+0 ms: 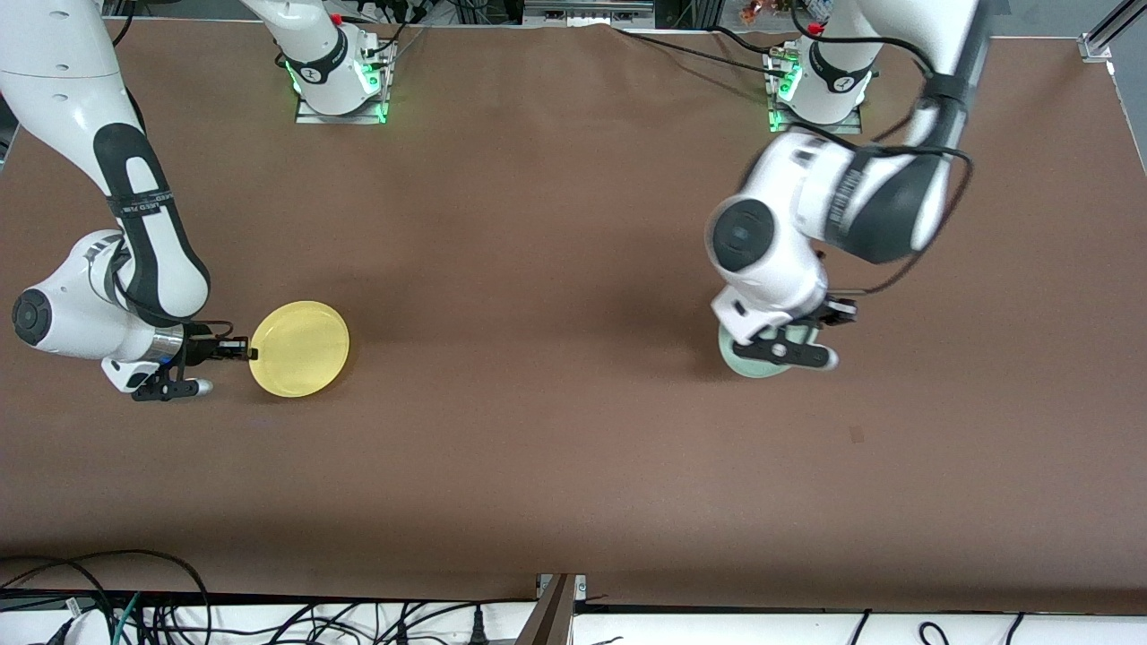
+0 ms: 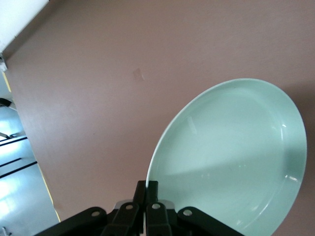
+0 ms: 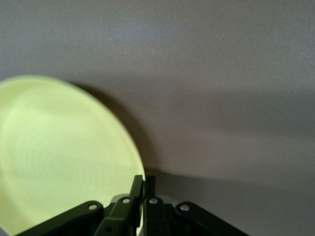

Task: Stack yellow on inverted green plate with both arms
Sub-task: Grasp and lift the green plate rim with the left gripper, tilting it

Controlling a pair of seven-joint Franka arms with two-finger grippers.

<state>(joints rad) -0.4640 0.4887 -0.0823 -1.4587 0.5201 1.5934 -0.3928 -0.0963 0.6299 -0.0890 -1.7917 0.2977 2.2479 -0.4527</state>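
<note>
The yellow plate (image 1: 300, 348) lies flat, hollow side up, toward the right arm's end of the table. My right gripper (image 1: 248, 350) is low beside it and shut on its rim, which the right wrist view shows pinched between the fingers (image 3: 143, 181) at the yellow plate's (image 3: 64, 157) edge. Toward the left arm's end, the green plate (image 1: 749, 365) is mostly hidden under my left hand. My left gripper (image 2: 151, 185) is shut on the green plate's (image 2: 231, 157) rim. That plate stands tilted, its hollow side facing the left wrist camera.
Both arm bases (image 1: 339, 76) (image 1: 820, 90) stand at the table edge farthest from the front camera. Cables (image 1: 134, 609) run along the nearest edge. A small scuff mark (image 1: 856, 434) is on the brown table (image 1: 556, 296), nearer the front camera than the green plate.
</note>
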